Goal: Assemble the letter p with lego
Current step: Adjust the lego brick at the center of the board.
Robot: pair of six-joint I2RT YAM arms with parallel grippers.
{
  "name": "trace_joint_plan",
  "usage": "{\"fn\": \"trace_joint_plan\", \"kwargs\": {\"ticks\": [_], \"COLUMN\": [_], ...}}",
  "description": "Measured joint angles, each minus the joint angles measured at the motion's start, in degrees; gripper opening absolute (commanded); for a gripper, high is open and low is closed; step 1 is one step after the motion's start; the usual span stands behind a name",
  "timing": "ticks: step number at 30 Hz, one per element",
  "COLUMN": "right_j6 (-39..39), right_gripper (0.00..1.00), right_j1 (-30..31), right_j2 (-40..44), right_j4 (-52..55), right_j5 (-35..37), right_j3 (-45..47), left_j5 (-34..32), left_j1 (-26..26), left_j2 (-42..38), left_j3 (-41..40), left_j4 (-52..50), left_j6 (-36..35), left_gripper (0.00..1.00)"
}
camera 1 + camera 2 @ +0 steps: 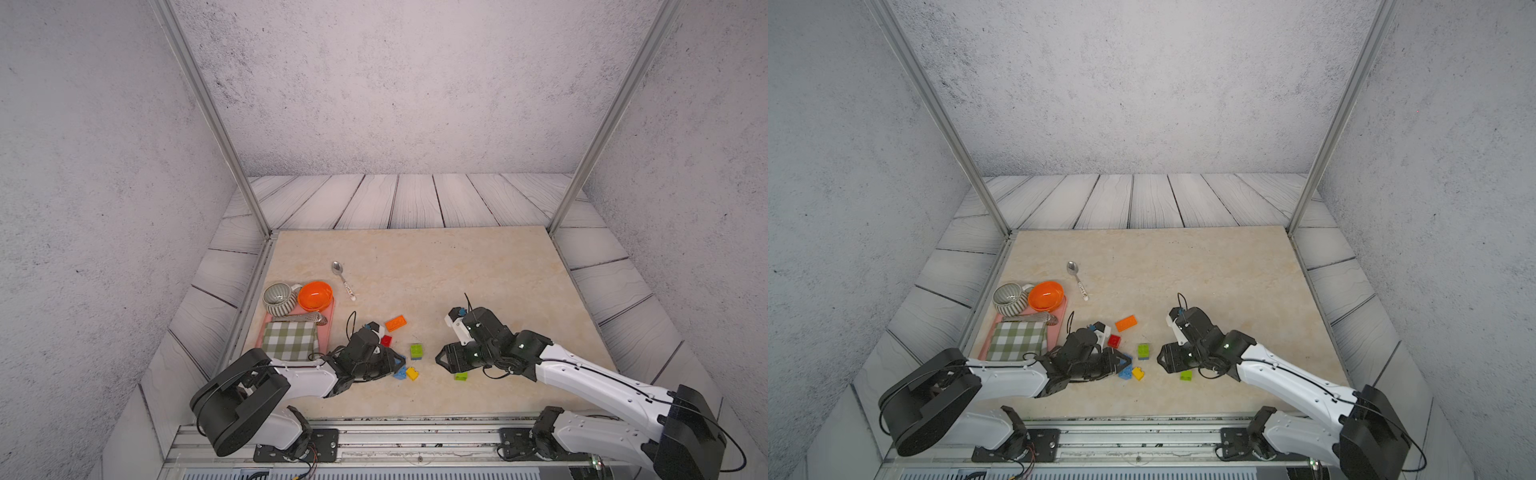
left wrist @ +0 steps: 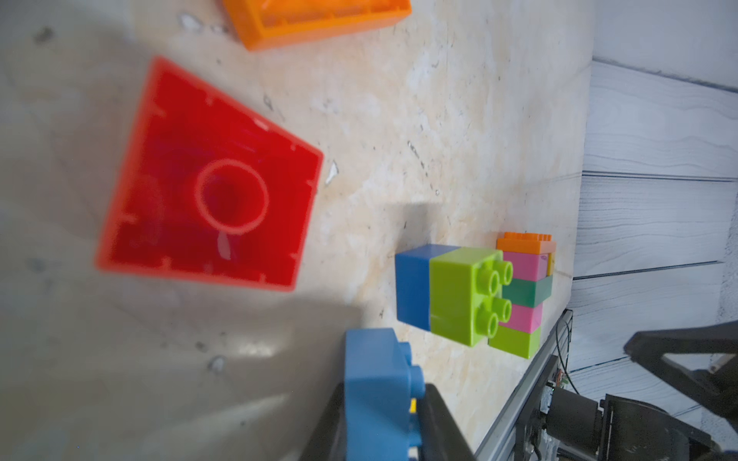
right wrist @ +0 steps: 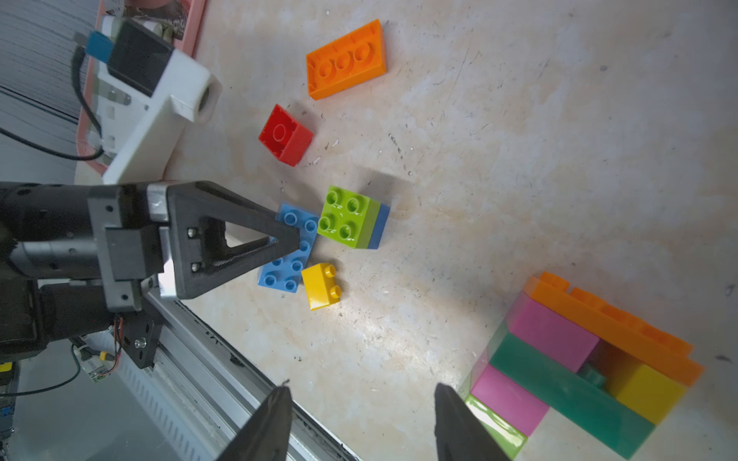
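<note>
My left gripper (image 2: pixel 383 415) is shut on a long blue lego brick (image 2: pixel 375 371), low over the table (image 1: pixel 478 266). In the right wrist view its finger (image 3: pixel 287 239) covers part of that brick (image 3: pixel 285 275). Beside it lie a small yellow brick (image 3: pixel 321 285), a lime brick stacked on a blue one (image 3: pixel 351 217), a red brick (image 1: pixel 386 340) and a long orange brick (image 1: pixel 395 323), both hollow side up. A stack of orange, pink, green, yellow and lime bricks (image 3: pixel 579 359) stands by my right gripper (image 3: pixel 363 423), which is open and holds nothing. From above only its lime brick (image 1: pixel 460 376) shows.
At the left sits a pink tray (image 1: pixel 330 328) with an orange bowl (image 1: pixel 315 296), a striped cup (image 1: pixel 277 298), a checked cloth (image 1: pixel 291 340) and a metal utensil (image 1: pixel 309 319). A spoon (image 1: pixel 343 278) lies behind the bricks. The metal rail (image 1: pixel 415 432) runs along the table's front edge.
</note>
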State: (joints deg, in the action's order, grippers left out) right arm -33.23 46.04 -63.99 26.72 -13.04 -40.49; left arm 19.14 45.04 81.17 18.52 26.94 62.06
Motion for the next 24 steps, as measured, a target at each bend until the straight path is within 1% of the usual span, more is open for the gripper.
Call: {"fn": "trace_joint_plan", "kwargs": {"ticks": [2,6,11,14,19,22,23,24], "right_j6": [0.00,0.00,0.02,0.00,-0.79,-1.49,-1.86,-2.21], "right_gripper": [0.61,0.61,0.61,0.61,0.60,0.61,0.62,0.62], "right_j1": [0.00,0.00,0.00,0.00,0.74,2.60,3.65,4.85], "right_j2": [-0.31,-0.44,-0.85,-1.60,-4.04,-5.77,-6.60,-7.61], "right_j4": [0.00,0.02,0.07,0.09,0.28,0.81,0.98,1.20], "right_j5": [-0.24,-0.39,-0.44,-0.42,0.17,1.99,3.02,4.00], "right_j3": [0.00,-0.02,-0.13,-0.48,-2.29,-4.42,-5.55,-6.93], "left_j5": [-0.02,-0.44,-2.49,-4.50,-9.22,-11.85,-12.46,-12.98], "left_j1": [-0.35,-1.18,-1.95,-2.67,-4.15,-6.58,-7.76,-9.07], "left_j2": [0.31,-0.42,-6.34,-11.85,-23.65,-31.17,-33.33,-35.15], "left_j3": [-0.57,-2.08,-2.69,-2.71,-2.34,-0.55,0.35,1.31], "left_j4": [1.49,1.95,-3.78,-11.02,-27.15,-36.94,-39.65,-41.92], "left_j6": [0.81,1.44,0.94,0.00,-2.36,-4.83,-5.70,-6.75], "left_gripper": [0.30,0.41,0.63,0.70,0.88,0.97,1.00,0.98]}}
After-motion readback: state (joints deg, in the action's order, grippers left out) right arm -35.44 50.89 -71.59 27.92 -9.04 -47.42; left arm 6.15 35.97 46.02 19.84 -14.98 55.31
